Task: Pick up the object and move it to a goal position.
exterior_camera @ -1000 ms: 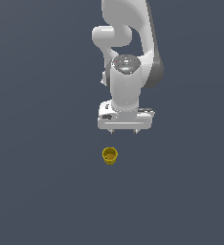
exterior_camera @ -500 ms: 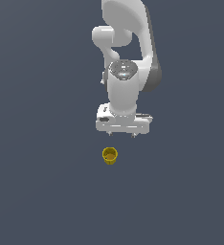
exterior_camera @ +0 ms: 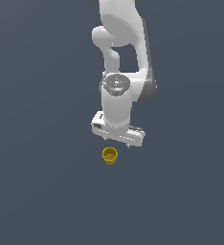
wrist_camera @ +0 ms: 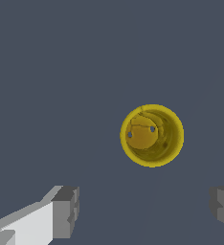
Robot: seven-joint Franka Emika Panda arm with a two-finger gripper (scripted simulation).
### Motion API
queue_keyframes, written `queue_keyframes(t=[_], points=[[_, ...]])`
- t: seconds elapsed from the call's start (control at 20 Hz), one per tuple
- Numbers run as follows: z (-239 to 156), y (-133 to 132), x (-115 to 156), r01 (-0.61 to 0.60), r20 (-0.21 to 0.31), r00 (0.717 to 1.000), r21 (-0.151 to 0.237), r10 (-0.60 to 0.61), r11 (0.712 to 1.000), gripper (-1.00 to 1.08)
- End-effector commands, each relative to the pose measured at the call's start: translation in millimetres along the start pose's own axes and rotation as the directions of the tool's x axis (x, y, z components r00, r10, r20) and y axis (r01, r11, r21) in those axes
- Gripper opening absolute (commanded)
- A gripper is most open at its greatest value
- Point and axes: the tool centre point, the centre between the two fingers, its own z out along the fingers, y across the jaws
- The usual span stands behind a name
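The object is a small yellow cup with a hollow top, standing upright on the dark grey floor. The white gripper hangs just above and slightly behind it, tilted. In the wrist view I look straight down into the cup. My two grey fingertips stand wide apart, and the cup lies beyond them, not between them. The gripper is open and empty.
The floor is a plain dark grey surface. The white arm rises above the gripper. No goal marker shows in either view.
The gripper has come down toward the cup and turned slightly, so it now sits tilted. The cup has not moved.
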Motion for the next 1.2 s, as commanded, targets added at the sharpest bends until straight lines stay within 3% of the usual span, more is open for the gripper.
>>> queue_keyframes(t=[0.0,0.55,1.15], points=[[9,5,8,-0.074,0.001,0.997,-0.008,0.074,0.997,1.00],[36,20,28,-0.282,-0.007,0.959,-0.033,0.282,0.959,1.00],[47,23,31,-0.313,-0.009,0.950,-0.037,0.313,0.949,1.00]])
